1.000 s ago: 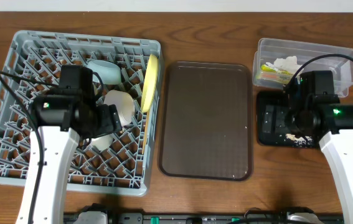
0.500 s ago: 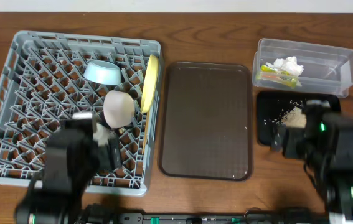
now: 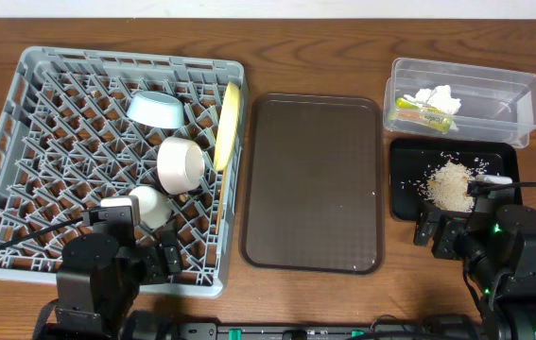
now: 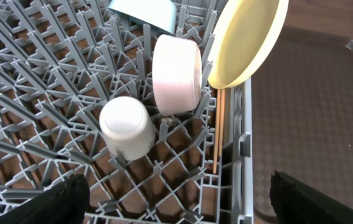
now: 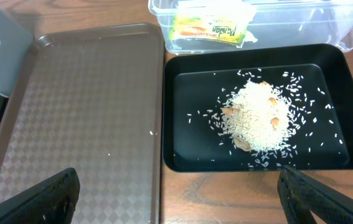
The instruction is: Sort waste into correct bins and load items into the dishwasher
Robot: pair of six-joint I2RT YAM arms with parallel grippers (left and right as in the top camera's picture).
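The grey dish rack (image 3: 31, 123) holds the light blue bowl (image 3: 156, 109), the cream-white bowl (image 3: 181, 163) on its side, a small white cup (image 3: 146, 206), the yellow plate (image 3: 227, 123) on edge and the chopsticks (image 4: 216, 130) by its right wall. The clear tub (image 3: 518, 99) holds the snack wrapper (image 3: 422, 115) and the white tissue (image 3: 438, 97). The black tray (image 3: 405, 189) holds the rice scraps (image 3: 452, 184). My left gripper (image 4: 176, 202) is open and empty over the rack's front. My right gripper (image 5: 176, 199) is open and empty just in front of the black tray.
The large brown serving tray (image 3: 315, 179) lies bare between the rack and the bins, with a few specks on it. Both arms are held well up at the table's front edge, the left arm (image 3: 97, 279) and the right arm (image 3: 513, 250).
Both arms have drawn back toward the front edge, the left off the rack's middle, the right off the black tray. The rice pile and the rack's dishes now show unhidden.
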